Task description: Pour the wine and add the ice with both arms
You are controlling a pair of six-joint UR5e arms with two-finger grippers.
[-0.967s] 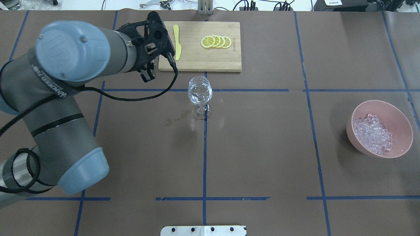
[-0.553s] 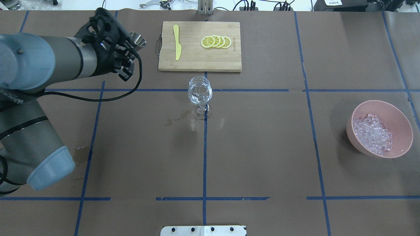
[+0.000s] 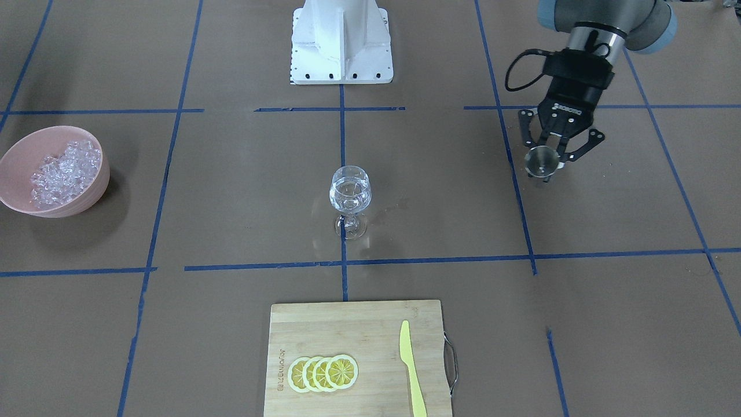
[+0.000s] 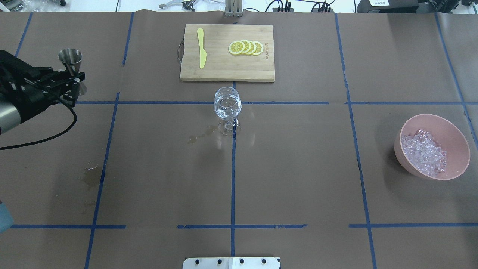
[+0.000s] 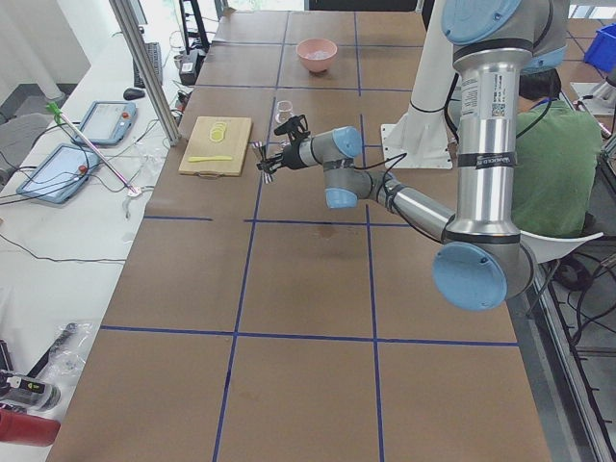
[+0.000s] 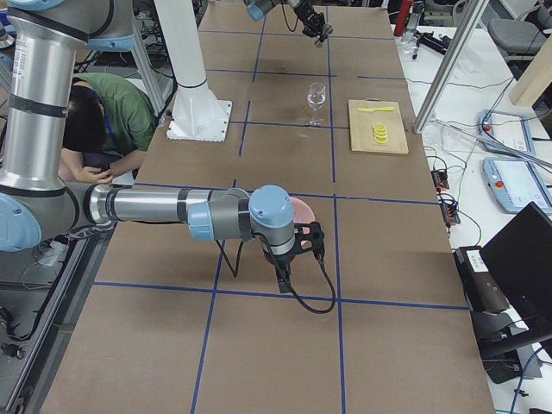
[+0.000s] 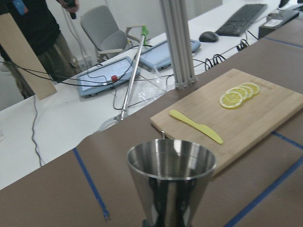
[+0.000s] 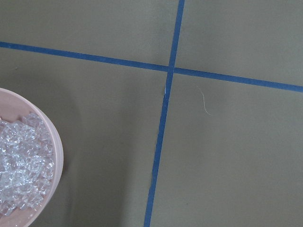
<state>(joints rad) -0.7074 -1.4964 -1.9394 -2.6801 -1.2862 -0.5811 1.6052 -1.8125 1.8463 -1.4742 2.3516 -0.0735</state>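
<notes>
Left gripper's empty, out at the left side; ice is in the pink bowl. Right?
Not empty: the left gripper is shut on a steel jigger, as the overhead view shows. The rest stands: it is out at the left side, and the ice is in the pink bowl.

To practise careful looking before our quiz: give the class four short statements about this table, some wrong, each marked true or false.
1. The left tool grips a steel jigger. True.
2. The yellow knife lies on the cutting board. True.
3. The ice lies on the cutting board. False: it is in the pink bowl.
4. The lemon slices sit in the pink bowl. False: they lie on the cutting board.
</notes>
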